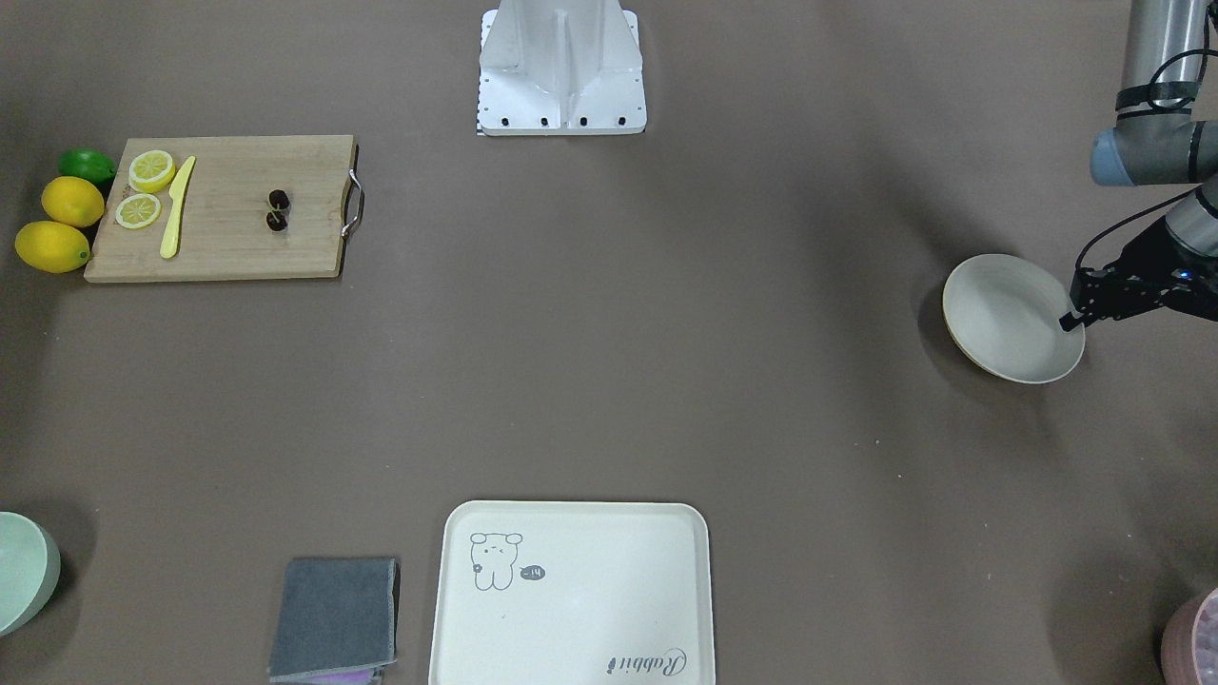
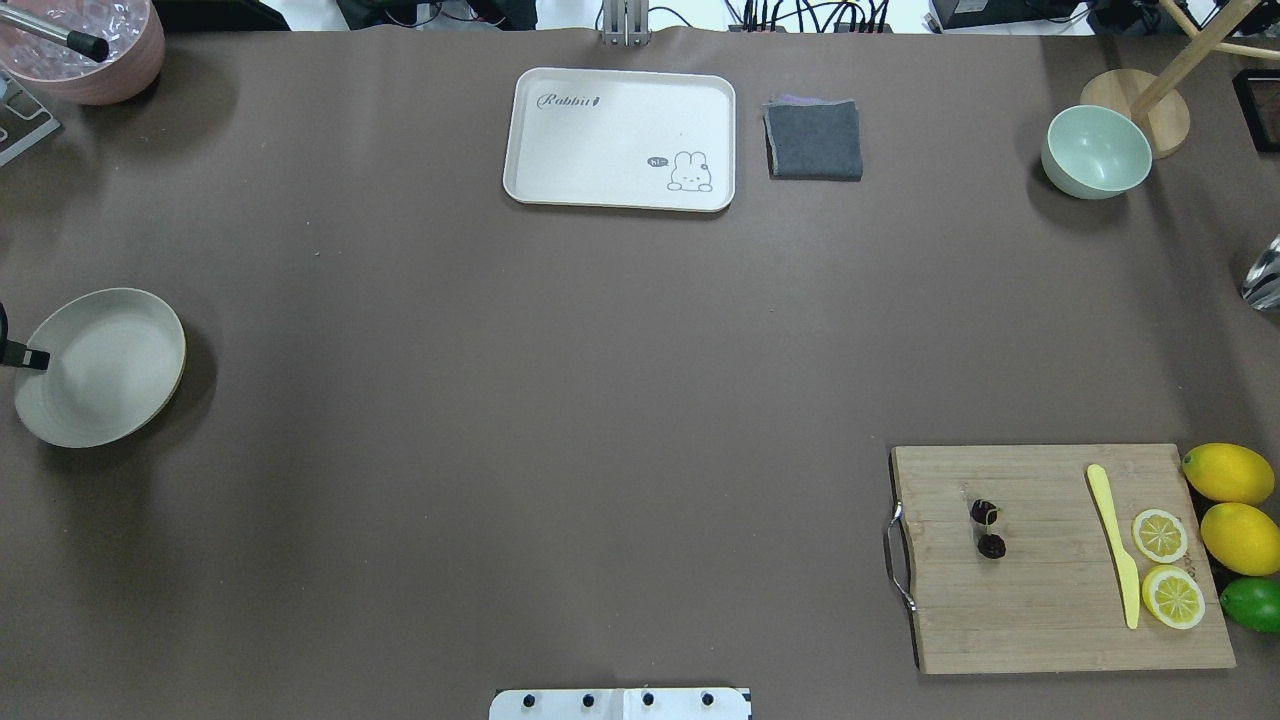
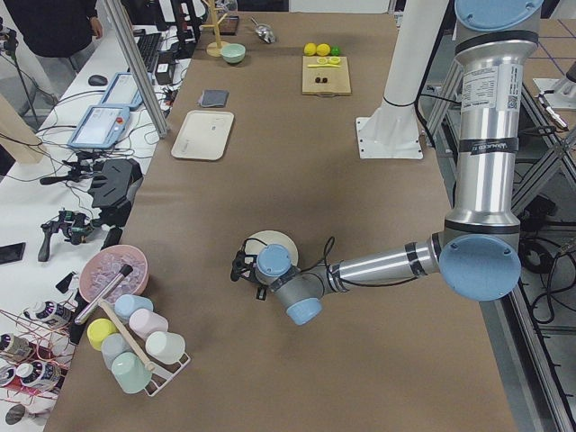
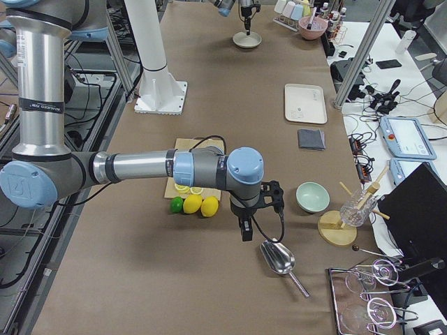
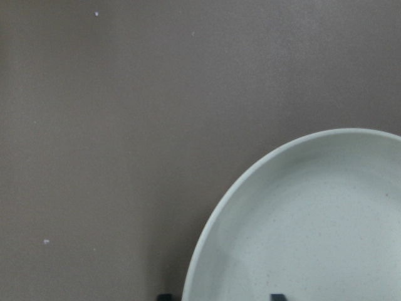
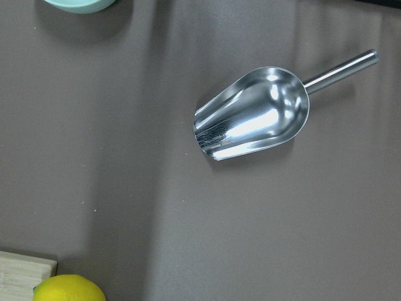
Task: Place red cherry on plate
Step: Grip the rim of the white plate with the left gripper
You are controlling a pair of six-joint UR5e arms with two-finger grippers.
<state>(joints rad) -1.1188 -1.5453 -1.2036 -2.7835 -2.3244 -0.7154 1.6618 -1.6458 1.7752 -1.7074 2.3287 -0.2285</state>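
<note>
The red cherry (image 2: 988, 528), a tiny dark pair on a short stem, lies on the wooden cutting board (image 2: 1050, 610) at the table's near right; it also shows in the front view (image 1: 277, 210). The cream plate (image 2: 100, 370) sits far off at the left side. My left gripper (image 1: 1072, 322) is at the plate's (image 1: 1009, 319) outer rim, nearly shut. In the left wrist view one fingertip (image 5: 164, 296) is outside the plate (image 5: 313, 232) and the other is inside. My right gripper (image 4: 244, 227) hangs past the lemons, near a metal scoop (image 6: 250, 116); it is wide open.
On the board lie a yellow knife (image 2: 1115, 545) and two lemon slices (image 2: 1160, 535). Two lemons (image 2: 1228, 472) and a lime (image 2: 1252, 603) sit beside it. At the far edge are the rabbit tray (image 2: 530, 130), grey cloth (image 2: 813, 140), mint bowl (image 2: 1095, 150) and pink bowl (image 2: 90, 50).
</note>
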